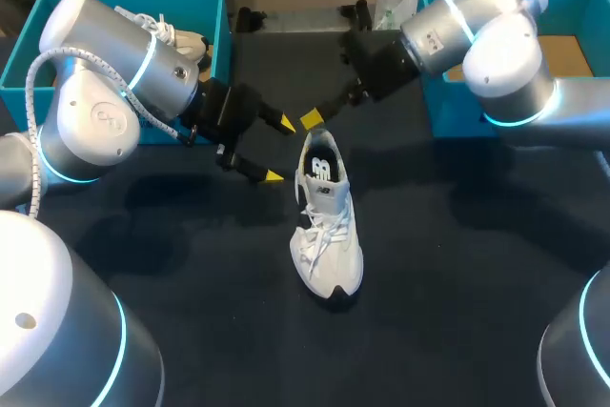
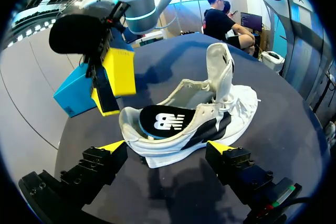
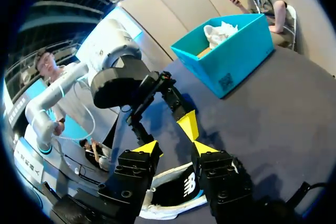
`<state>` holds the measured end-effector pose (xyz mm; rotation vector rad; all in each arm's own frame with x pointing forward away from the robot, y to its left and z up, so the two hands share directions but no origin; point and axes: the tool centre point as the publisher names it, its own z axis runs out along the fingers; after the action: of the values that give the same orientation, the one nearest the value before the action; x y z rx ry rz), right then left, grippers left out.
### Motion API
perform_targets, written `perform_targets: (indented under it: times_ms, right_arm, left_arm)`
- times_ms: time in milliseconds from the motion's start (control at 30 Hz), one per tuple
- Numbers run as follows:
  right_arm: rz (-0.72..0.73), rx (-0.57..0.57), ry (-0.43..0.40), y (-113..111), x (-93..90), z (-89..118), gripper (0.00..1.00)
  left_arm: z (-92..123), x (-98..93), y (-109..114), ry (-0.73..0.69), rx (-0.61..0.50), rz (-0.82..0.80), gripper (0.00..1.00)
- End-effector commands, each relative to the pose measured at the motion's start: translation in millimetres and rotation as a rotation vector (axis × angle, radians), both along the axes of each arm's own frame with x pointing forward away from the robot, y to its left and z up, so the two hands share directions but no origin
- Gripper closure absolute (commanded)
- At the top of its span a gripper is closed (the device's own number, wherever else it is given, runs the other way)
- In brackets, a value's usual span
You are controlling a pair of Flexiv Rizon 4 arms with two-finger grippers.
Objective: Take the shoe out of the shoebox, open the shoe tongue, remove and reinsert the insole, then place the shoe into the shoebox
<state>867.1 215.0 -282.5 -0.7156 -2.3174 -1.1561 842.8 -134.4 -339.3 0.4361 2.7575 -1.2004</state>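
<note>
While my left gripper stands wide open and holds nothing, the heel end of the white shoe lies just ahead of its fingers, and I see no touch between them. My right gripper is open by a smaller gap, also empty, and hangs just above the heel opening. The shoe lies on the dark table, well apart from the left shoebox and the right shoebox, so the taking out is done. The tongue stands up, which I judge as opened. The black insole sits inside the shoe; I cannot tell if it has already been out. Putting the shoe into a shoebox surely remains.
</note>
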Motion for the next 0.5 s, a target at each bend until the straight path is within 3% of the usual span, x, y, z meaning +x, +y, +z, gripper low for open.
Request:
perform_targets:
  times_ms: [33, 233, 300, 367, 500]
  right_arm:
    - [-0.039, -0.049, -0.010, -9, -7.3, 16, 0.62]
    - [-0.063, -0.092, -0.017, -10, -9.2, 33, 0.64]
    - [-0.087, -0.118, -0.010, -12, -10.5, 39, 0.77]
    - [-0.109, -0.140, -0.015, -13, -12.3, 45, 0.99]
    - [-0.204, -0.276, 0.004, -13, -17.3, 54, 1.00]
  left_arm:
    - [0, 0.0, 0, 0.000, 0.002, -0.001, 0.00]
    - [0, 0.0, 0, 0.000, 0.002, -0.001, 0.00]
    - [0, 0.0, 0, 0.000, 0.002, -0.001, 0.00]
    - [0, 0.0, 0, 0.000, 0.002, -0.001, 0.00]
    - [0, 0.0, 0, 0.000, 0.002, -0.001, 0.00]
